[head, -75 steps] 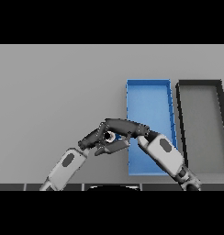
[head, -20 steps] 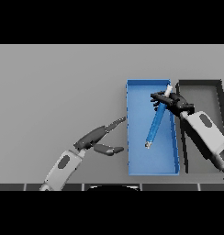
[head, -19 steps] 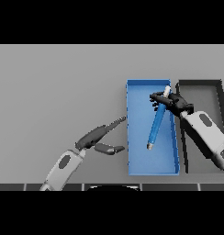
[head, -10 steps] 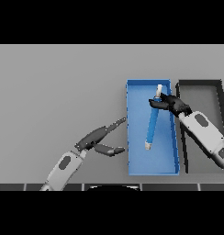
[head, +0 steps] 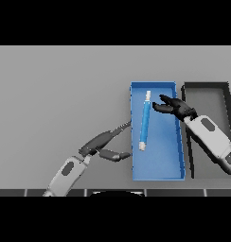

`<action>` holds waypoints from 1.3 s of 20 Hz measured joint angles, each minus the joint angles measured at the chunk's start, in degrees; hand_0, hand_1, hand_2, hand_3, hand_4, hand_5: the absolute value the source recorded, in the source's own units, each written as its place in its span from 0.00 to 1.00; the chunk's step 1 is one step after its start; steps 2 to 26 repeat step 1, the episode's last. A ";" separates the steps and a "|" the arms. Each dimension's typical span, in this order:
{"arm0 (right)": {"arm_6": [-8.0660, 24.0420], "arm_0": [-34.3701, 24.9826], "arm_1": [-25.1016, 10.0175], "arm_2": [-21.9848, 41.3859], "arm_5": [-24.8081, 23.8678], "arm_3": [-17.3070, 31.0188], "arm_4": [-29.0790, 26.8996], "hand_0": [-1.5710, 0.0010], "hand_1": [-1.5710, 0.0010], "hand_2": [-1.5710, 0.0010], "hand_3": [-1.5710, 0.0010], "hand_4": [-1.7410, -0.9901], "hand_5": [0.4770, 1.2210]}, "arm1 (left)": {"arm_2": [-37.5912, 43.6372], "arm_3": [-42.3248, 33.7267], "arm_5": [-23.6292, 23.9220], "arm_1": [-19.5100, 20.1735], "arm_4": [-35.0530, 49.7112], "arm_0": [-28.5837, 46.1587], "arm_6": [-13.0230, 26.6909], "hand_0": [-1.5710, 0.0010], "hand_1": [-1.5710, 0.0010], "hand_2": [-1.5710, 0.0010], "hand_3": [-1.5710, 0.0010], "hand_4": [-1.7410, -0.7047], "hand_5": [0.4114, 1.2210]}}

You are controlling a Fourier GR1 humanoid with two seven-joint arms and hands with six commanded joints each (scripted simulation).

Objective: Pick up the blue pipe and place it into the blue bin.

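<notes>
So here's what you've got on the grey desk (head: 56,85): the blue pipe (head: 145,121) is lying inside the blue bin (head: 157,173), in its left half, running nearly straight from 12 to 6 o'clock with only a slight lean. Its white-tipped ends point up and down the bin, the upper end near the bin's far wall and the lower one about two thirds of the way down. It looks like it's resting flat on the bin floor, though from this angle you can't be fully sure it's touching.

Your right hand (head: 176,108) sits over the bin's upper right part, at about 3 o'clock from the pipe's top end. Its fingers are spread loose and holding nothing, with the fingertips near the pipe but apart from it. The right forearm runs off toward 4 o'clock, crossing the wall between the blue bin and the black bin (head: 221,94) that sits just beside it on the right.

Your left hand (head: 105,144) is out on the desk at roughly 9 o'clock from the blue bin, fingers straight and relaxed, thumb spread below them, empty. The longest fingertip reaches close to the bin's left wall.
</notes>
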 measured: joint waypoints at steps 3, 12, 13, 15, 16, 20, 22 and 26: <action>0.15 -0.29 -0.05 0.32 0.13 -0.21 0.48 0.86 0.94 0.98 1.00 0.78 0.43 | -0.31 0.65 0.40 -0.31 -0.64 0.33 -0.30 1.00 1.00 1.00 1.00 0.83 0.08; 0.15 -0.29 -0.05 0.32 0.13 -0.21 0.48 0.86 0.94 0.98 1.00 0.78 0.43 | -0.31 0.65 0.40 -0.31 -0.64 0.33 -0.30 1.00 1.00 1.00 1.00 0.83 0.08; 0.15 -0.29 -0.05 0.32 0.13 -0.21 0.48 0.86 0.94 0.98 1.00 0.78 0.43 | -0.31 0.65 0.40 -0.31 -0.64 0.33 -0.30 1.00 1.00 1.00 1.00 0.83 0.08; 0.15 -0.29 -0.05 0.32 0.13 -0.21 0.48 0.86 0.94 0.98 1.00 0.78 0.43 | -0.31 0.65 0.40 -0.31 -0.64 0.33 -0.30 1.00 1.00 1.00 1.00 0.83 0.08; 0.15 -0.29 -0.05 0.32 0.13 -0.21 0.48 0.86 0.94 0.98 1.00 0.78 0.43 | -0.31 0.65 0.40 -0.31 -0.64 0.33 -0.30 1.00 1.00 1.00 1.00 0.83 0.08; 0.15 -0.29 -0.05 0.32 0.13 -0.21 0.48 0.86 0.94 0.98 1.00 0.78 0.43 | -0.31 0.65 0.40 -0.31 -0.64 0.33 -0.30 1.00 1.00 1.00 1.00 0.83 0.08; 0.15 -0.29 -0.05 0.32 0.13 -0.21 0.48 0.86 0.94 0.98 1.00 0.78 0.43 | -0.31 0.65 0.40 -0.31 -0.64 0.33 -0.30 1.00 1.00 1.00 1.00 0.83 0.08; 0.15 -0.29 -0.05 0.32 0.13 -0.21 0.48 0.86 0.94 0.98 1.00 0.78 0.43 | -0.31 0.65 0.40 -0.31 -0.64 0.33 -0.30 1.00 1.00 1.00 1.00 0.83 0.08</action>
